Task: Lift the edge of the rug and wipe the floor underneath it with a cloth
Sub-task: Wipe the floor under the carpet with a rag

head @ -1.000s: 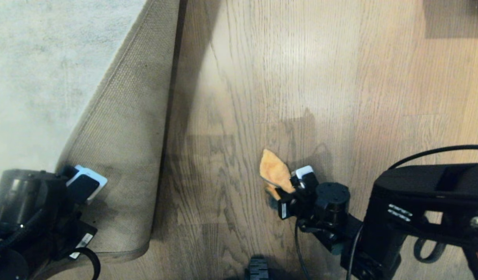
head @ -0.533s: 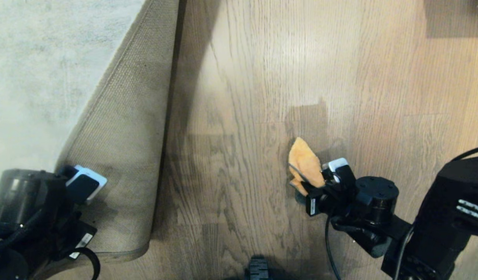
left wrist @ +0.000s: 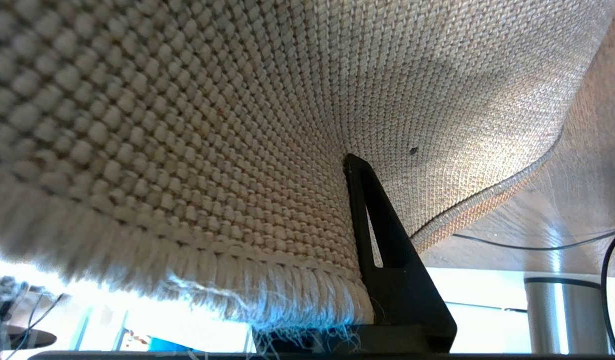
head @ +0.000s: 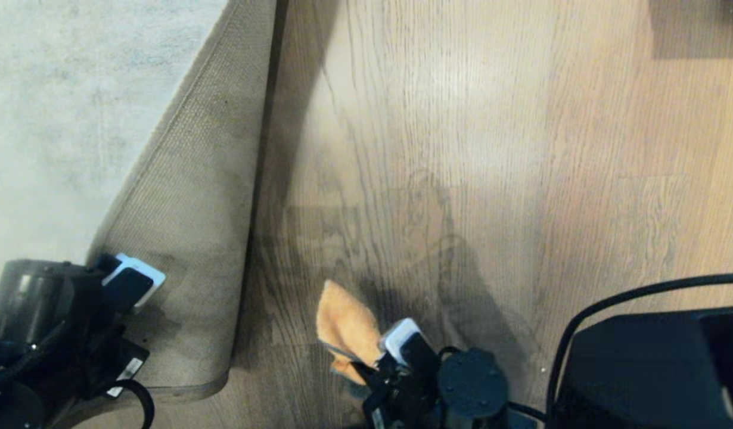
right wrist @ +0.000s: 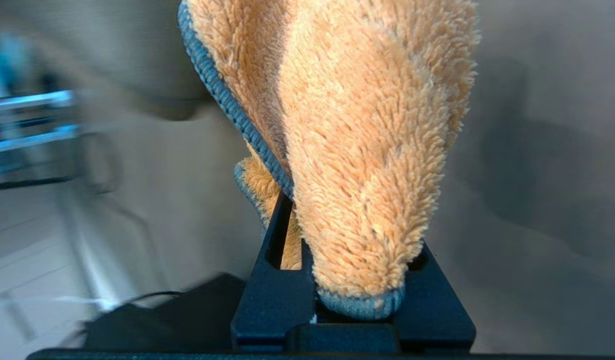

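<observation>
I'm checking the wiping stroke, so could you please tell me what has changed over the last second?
The right claw, shut on the fluffy orange cloth with grey trim, swept first away from the folded-back rug and then back toward it, ending nearer the robot and raised above the brown wood-grain floor. The left claw stayed clamped on the tan mesh-backed rug edge; nothing was let go.

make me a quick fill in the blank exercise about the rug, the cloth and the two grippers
1. The left gripper is shut on the folded-back edge of the pale grey rug, showing its tan woven ____.
2. The fluffy cloth clamped in the right gripper is ____ in colour, with a grey hem.
3. The bare surface beside the rug is a brown wood-grain ____.
4. In the head view, the cloth lies to the ____ of the lifted rug edge.

Missing words: backing; orange; floor; right
</observation>
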Tool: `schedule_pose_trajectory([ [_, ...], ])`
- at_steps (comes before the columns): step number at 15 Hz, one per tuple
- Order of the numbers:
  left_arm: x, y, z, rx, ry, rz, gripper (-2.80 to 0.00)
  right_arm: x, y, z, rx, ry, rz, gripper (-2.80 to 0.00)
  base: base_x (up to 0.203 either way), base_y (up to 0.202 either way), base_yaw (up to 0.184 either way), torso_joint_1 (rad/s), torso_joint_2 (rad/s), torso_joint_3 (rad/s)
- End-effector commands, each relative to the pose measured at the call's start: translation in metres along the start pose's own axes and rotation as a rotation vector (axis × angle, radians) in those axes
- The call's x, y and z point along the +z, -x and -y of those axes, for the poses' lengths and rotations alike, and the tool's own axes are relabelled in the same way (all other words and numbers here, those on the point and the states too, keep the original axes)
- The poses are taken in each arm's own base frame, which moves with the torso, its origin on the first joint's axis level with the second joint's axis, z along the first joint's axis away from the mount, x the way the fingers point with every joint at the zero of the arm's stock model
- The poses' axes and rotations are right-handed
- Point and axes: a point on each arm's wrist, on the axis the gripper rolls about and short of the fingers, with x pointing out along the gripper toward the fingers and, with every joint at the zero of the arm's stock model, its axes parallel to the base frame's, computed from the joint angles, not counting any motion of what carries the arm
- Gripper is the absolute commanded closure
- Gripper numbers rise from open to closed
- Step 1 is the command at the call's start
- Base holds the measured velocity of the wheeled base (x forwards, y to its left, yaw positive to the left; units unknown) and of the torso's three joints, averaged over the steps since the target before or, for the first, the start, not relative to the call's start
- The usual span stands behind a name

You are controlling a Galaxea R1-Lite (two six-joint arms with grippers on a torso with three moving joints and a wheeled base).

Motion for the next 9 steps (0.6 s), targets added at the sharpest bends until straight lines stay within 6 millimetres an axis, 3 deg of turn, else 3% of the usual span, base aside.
schedule_pose_trajectory([
  [1, 0.000, 0.000, 0.001, 0.001, -0.004, -0.001, 0.00, -0.030, -0.029, -0.029, 0.056, 0.005, 0.006, 0.00, 0.000, 0.000, 0.000, 0.000, 0.00, 0.000],
  [4, 0.001, 0.000, 0.000, 0.003, -0.006, 0.002, 0.00, -0.057, -0.057, -0.045, 0.062, -0.009, 0.012, 0.00, 0.000, 0.000, 0.000, 0.000, 0.00, 0.000],
  [9, 0.000, 0.000, 0.001, 0.009, -0.006, -0.003, 0.00, -0.081, -0.082, -0.050, 0.038, -0.027, 0.028, 0.00, 0.000, 0.000, 0.000, 0.000, 0.00, 0.000],
])
